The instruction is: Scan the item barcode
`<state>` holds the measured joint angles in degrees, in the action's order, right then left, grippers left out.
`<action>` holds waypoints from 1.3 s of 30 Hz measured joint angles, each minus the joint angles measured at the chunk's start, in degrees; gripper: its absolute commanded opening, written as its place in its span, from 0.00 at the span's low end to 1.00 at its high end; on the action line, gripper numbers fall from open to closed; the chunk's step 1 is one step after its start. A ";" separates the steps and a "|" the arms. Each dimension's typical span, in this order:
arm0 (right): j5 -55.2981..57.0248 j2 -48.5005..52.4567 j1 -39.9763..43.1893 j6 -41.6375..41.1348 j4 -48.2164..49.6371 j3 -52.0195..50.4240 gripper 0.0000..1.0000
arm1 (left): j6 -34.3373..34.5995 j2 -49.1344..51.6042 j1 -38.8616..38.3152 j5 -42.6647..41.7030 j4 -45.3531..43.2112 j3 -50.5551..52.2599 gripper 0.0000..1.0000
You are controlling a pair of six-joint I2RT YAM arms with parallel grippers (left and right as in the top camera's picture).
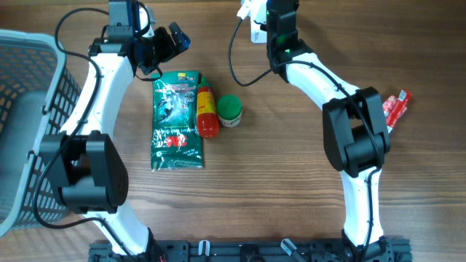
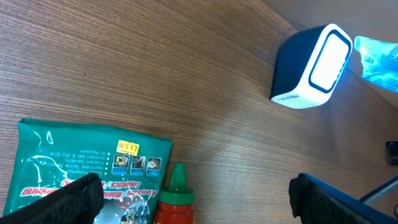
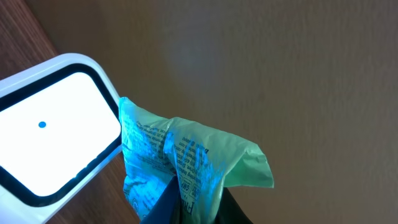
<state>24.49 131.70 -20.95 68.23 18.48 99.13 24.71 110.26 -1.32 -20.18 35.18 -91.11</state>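
The right pincer (image 3: 185, 209) is clamped shut on a small, crumpled green packet (image 3: 186, 163) and holds it up off the worktop (image 1: 291, 182), right beside the lit window of the scanner (image 3: 46, 144), which stands at the far edge between the two arms. The packet's near edge almost meets the scanner's rim. Small print shows on the side turned toward the wrist camera, but no barcode can be made out there, so whether the code faces the window is not clear. By my reading the task is at its main step: the item is picked up and presented, and what is left is to angle it until the code reads, then put it away. Nothing shows whether a read has registered. The left pincer (image 1: 172, 40) hangs wide open and empty above the top of a large green pouch (image 1: 175, 120). A red sauce bottle (image 1: 206, 113) lies against that pouch, with a green-lidded tub (image 1: 229, 110) just beside it. Red sachets (image 1: 395, 106) lie well apart to the right, and a basket (image 1: 29, 94) sits at the left edge.
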 measured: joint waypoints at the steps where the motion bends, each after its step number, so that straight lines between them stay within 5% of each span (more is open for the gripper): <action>1: 0.00 0.00 0.00 -0.04 0.52 0.00 0.04 | -0.02 0.00 0.00 0.00 -0.02 0.00 1.00; 4: -0.02 0.00 0.00 -3.28 0.48 0.00 0.04 | 0.00 0.00 0.00 0.00 -0.02 0.00 1.00; 9: -9.16 -11.61 2.82 -28.92 -15.17 -0.33 0.04 | -0.02 0.00 0.00 0.02 -0.13 0.00 1.00; 14: -19.02 -32.94 13.99 -60.28 -50.69 1.25 0.04 | 0.00 0.00 0.00 0.20 0.00 0.00 1.00; 17: -20.17 -34.18 21.53 -73.66 -69.20 1.18 0.04 | 0.00 0.00 0.00 0.22 -0.04 0.00 1.00; 22: -20.98 -28.57 35.06 -87.38 -66.77 -11.67 0.04 | -0.02 0.00 0.00 0.22 -0.04 0.00 1.00; 24: -21.07 -26.32 37.92 -89.11 -65.22 -15.41 0.11 | 0.00 0.00 0.00 0.22 0.00 0.00 1.00; 26: -21.07 -24.50 40.17 -89.90 -65.11 -17.42 0.41 | 0.00 0.00 0.00 0.22 0.00 0.00 1.00; 30: -22.27 -24.39 40.46 -87.69 -65.05 -17.20 0.67 | 0.00 0.00 0.00 0.22 -0.02 0.00 1.00; 32: -27.87 -24.30 40.50 -84.61 -67.82 -13.64 1.00 | 0.00 0.00 0.00 0.22 0.00 0.00 1.00; 36: -34.99 -24.02 33.53 -76.02 -78.97 1.64 1.00 | 0.00 0.00 0.00 0.20 0.02 0.00 1.00; 39: -35.39 -24.02 18.56 -72.11 -78.66 6.91 1.00 | -0.02 0.00 0.00 0.20 0.00 0.00 1.00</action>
<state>-10.90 107.68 -2.39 -3.88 -60.18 106.04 24.69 110.26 -1.32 -19.99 35.18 -91.11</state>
